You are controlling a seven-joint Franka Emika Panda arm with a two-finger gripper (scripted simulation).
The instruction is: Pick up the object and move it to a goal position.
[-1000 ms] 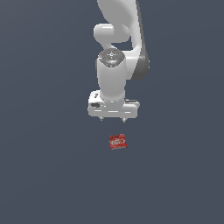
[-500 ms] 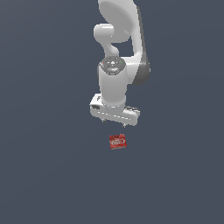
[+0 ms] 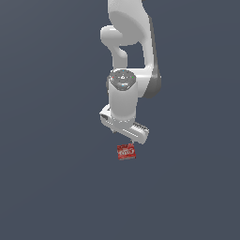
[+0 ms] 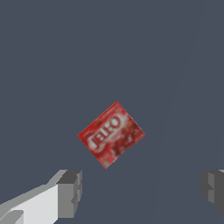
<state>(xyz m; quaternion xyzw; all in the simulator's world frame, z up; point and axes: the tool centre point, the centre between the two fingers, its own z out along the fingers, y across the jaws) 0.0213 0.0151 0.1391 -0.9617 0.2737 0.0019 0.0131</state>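
The worktop (image 3: pixel 51 187) is a plain, dark slate-grey surface that fills both views; none of its edges or corners come into sight, so the box can only be placed as lying out on the open surface, toward the middle of what the exterior view shows.

The white arm (image 3: pixel 129 42) comes down from the top of the exterior view, its rounded wrist housing pointing downward. At its end, the gripper (image 3: pixel 125 136) hangs above the surface, its body skewed so one end sits lower toward the exterior view's right. In the wrist view the gripper (image 4: pixel 142 192) is spread wide: the two grey fingertips (image 4: pixel 70 192) stand well apart, with bare worktop between them and nothing grasped.

The red box (image 3: pixel 126 152) lies flat on the worktop, just below the gripper in the exterior view and not touching it. Seen from the wrist, the red box (image 4: pixel 111 134) is a small flat rectangle turned diagonally to the line between the fingertips, and clearly narrower than the gap between them. Its face is bright red with blurred white block lettering across one half and a darker red mottled patch on the other half.
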